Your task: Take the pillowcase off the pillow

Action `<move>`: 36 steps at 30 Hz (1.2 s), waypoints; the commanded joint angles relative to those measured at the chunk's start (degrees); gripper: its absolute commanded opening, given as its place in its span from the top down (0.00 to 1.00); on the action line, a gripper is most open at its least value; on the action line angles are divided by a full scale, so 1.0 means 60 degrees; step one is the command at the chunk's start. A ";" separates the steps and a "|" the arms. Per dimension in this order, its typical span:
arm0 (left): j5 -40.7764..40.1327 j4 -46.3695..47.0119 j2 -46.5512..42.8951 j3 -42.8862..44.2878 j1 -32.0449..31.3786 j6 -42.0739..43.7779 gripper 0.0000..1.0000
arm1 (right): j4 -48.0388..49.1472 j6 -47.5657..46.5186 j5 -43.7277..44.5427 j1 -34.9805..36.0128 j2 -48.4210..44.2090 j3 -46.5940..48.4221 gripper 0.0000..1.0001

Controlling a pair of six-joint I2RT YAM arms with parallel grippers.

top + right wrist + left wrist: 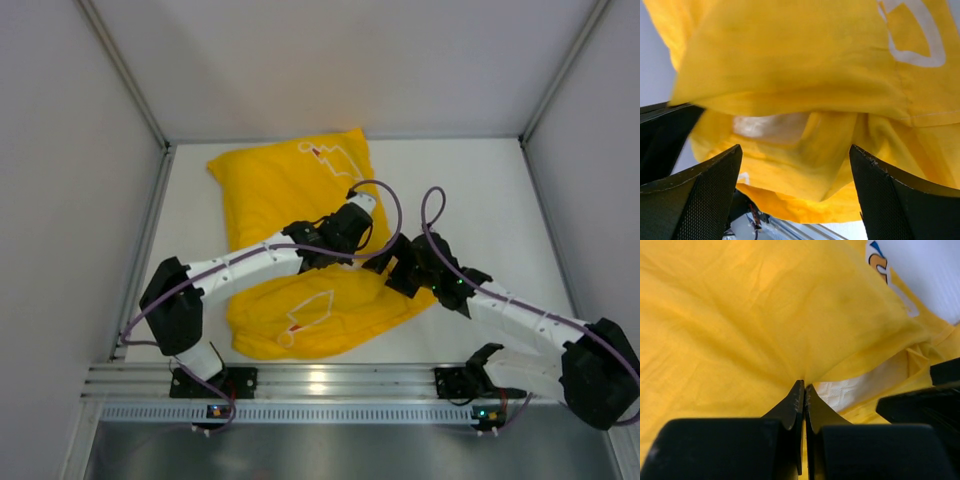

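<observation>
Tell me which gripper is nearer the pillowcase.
Left. The left gripper is shut on a fold of the pillowcase, touching it. The right gripper is open, jaws spread before the case's mouth, where the pale pillow shows, gripping nothing.

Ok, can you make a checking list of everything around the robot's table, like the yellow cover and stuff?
Surface: white table.
Job's things: yellow pillowcase lies crumpled mid-table; cream pillow peeks from its open end.
Clutter: nothing seen.
Tools: left tool shut, pinching the pillowcase; right tool open at the opening, holding nothing.
Cables: purple cables loop over both wrists.
Surroundings: pale walls on three sides; metal rail at the near edge.
</observation>
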 commanded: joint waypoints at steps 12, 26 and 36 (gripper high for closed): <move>-0.0456 0.0732 -0.0321 0.0354 -0.0050 -0.0277 1.00 | 0.0285 0.0561 0.0568 0.0096 0.1372 0.0607 0.25; -0.0706 0.0806 0.0016 0.0456 0.0066 -0.0467 1.00 | -0.0430 0.0472 0.1547 0.1780 -0.0015 -0.0460 0.84; -0.0706 0.0747 0.0352 0.0735 0.0213 -0.0673 1.00 | -0.1325 0.0150 0.2032 0.2395 -0.2199 -0.3286 0.99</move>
